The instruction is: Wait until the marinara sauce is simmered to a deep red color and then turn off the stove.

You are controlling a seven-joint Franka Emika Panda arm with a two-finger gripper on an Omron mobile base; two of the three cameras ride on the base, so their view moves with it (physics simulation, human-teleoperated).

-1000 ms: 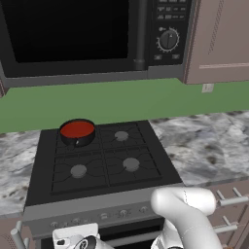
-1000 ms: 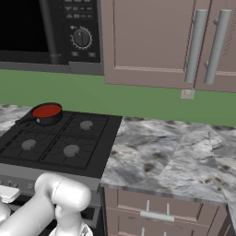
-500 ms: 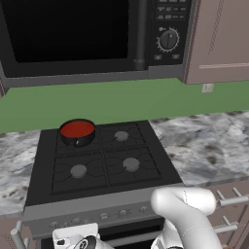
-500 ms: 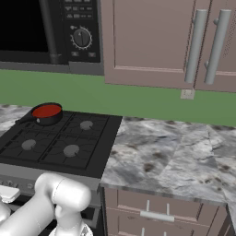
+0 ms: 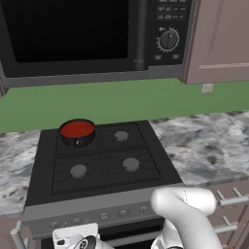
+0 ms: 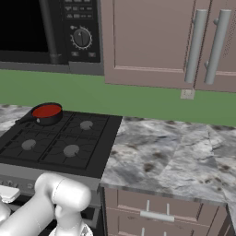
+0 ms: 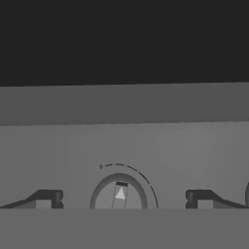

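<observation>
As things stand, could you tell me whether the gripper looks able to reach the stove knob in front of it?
Probably yes: the gripper is open, its fingertips either side of the knob on the stove panel, with nothing between them.

Black microwave (image 5: pixel 92 36), marble counter (image 6: pixel 175 156)

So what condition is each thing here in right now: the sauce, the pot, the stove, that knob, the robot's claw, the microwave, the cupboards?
marinara sauce: red, fills its pot
pot: upright on the back left burner
stove: no flame to be seen
knob: between the fingertips, untouched
gripper: open, holds nothing
microwave: door shut, window dark
wall cabinets: doors shut
</observation>
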